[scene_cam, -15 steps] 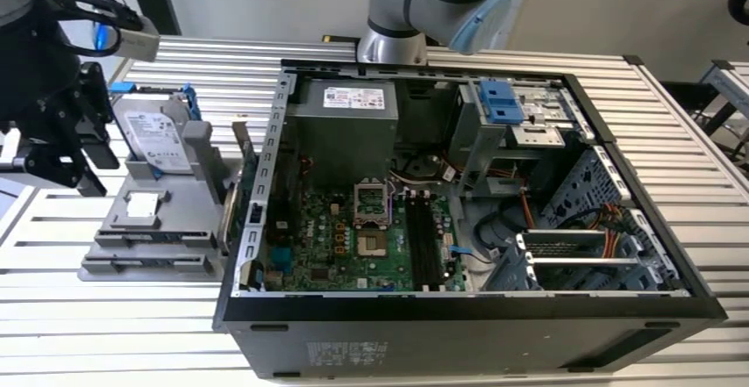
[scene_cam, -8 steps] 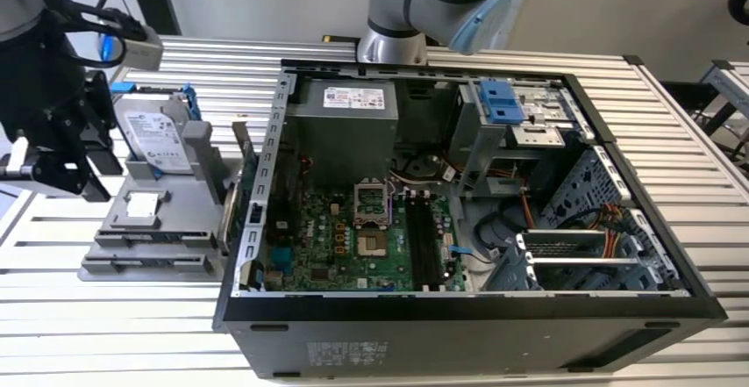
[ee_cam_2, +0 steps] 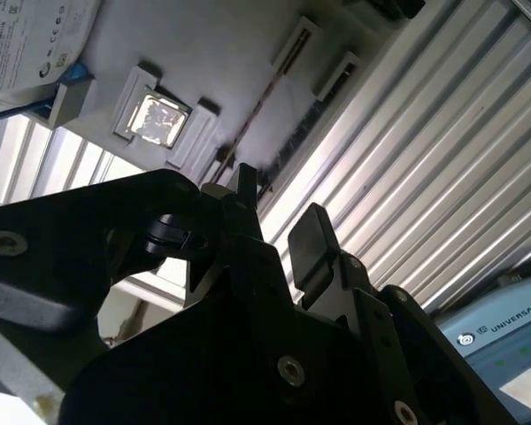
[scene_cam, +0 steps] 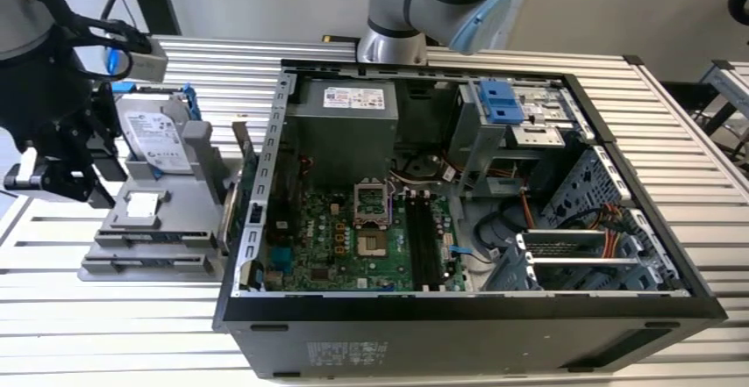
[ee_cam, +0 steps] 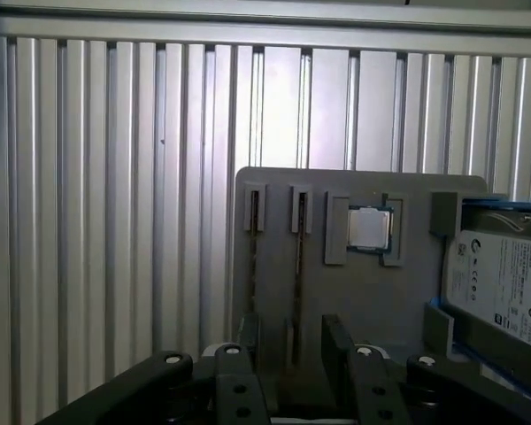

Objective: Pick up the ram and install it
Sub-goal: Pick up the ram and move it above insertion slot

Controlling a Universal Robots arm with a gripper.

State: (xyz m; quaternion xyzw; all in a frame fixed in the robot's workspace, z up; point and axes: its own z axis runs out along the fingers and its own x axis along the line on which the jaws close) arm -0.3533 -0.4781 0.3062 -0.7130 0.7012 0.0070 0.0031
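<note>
My gripper (scene_cam: 68, 185) hangs open at the exterior view's left, over the near end of a grey fixture block (scene_cam: 175, 229), with nothing between its fingers. In both wrist views the two black fingers (ee_cam: 336, 341) stand apart above the block's two narrow slots (ee_cam: 298, 230). A thin dark strip (ee_cam_2: 257, 111) sits edge-on in each slot. They look like ram, but I cannot tell for sure. The open computer case (scene_cam: 468, 304) lies at the middle, with the green motherboard (scene_cam: 339, 229) and its black memory slots (scene_cam: 424, 242) inside.
The grey block also carries a silver hard drive (scene_cam: 158, 137) in a blue frame and a square chip (ee_cam: 369, 228). A second arm's base (scene_cam: 392, 45) stands behind the case. The table is ribbed aluminium (scene_cam: 140, 334). The case wall (scene_cam: 263, 168) rises beside the block.
</note>
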